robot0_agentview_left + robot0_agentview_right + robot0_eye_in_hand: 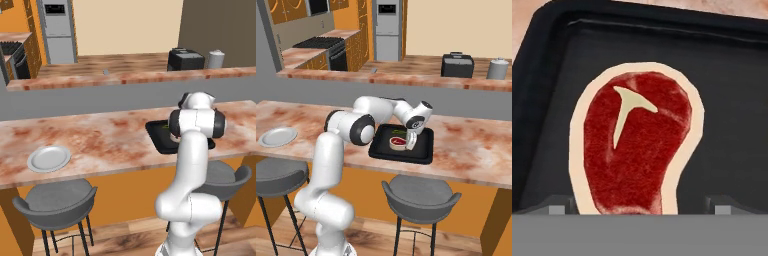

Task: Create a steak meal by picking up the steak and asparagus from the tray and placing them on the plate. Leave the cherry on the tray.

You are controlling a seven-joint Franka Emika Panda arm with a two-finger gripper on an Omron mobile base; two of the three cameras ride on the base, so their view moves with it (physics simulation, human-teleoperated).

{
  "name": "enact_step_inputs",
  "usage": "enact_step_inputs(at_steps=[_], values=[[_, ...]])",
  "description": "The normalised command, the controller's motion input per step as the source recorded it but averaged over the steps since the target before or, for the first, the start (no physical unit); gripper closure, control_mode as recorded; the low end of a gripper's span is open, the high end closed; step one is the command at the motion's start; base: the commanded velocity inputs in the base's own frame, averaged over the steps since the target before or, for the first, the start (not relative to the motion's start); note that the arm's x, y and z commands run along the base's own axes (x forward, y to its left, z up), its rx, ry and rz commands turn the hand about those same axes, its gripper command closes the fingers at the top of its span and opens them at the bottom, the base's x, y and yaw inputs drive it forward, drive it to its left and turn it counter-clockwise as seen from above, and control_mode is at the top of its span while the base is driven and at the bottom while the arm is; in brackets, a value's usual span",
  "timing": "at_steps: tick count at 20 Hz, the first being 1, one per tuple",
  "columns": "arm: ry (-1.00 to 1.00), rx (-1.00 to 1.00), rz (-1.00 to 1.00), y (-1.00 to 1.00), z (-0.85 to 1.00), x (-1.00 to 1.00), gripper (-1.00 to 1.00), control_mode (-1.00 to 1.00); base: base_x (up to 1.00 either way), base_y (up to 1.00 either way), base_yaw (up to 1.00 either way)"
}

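The steak (632, 145), red with a pale rim, lies flat on the black tray (732, 100). My gripper (639, 205) hangs low over the steak and is open, with one fingertip (562, 205) on each side of its near end. In the right base view the gripper (410, 141) is at the steak's (396, 143) right edge, over the tray (423, 150). The thin green asparagus (397, 132) lies just behind the steak. The grey-white plate (49, 158) sits far left on the counter. My arm covers most of the tray (155, 137) in the left base view. The cherry is hidden.
Two grey stools (418, 194) (57, 200) stand under the marble counter's front edge. On the raised back counter are a black toaster (457, 65) and a grey canister (498, 69). A stove (316, 44) stands at the far left.
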Motion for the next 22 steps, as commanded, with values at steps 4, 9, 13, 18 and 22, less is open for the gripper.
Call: enact_step_inputs(at_steps=[4, 9, 13, 18, 22], values=[[-0.02, 0.0, 0.0, 0.0, -0.29, 0.08, -1.0, -1.0, 0.0, 0.0, 0.0], [-0.02, 0.0, 0.0, 0.02, -0.24, 0.08, -1.0, -1.0, 0.0, 0.0, 0.0], [-0.01, -0.01, 0.0, 0.23, -0.11, 0.01, 1.0, -1.0, 0.0, 0.0, 0.0], [0.0, -0.03, 0.0, 0.32, 0.0, 0.0, 1.0, -1.0, 0.0, 0.0, 0.0], [0.0, 0.0, 0.0, 0.07, 0.0, 0.0, 1.0, -1.0, 0.0, 0.0, 0.0]])
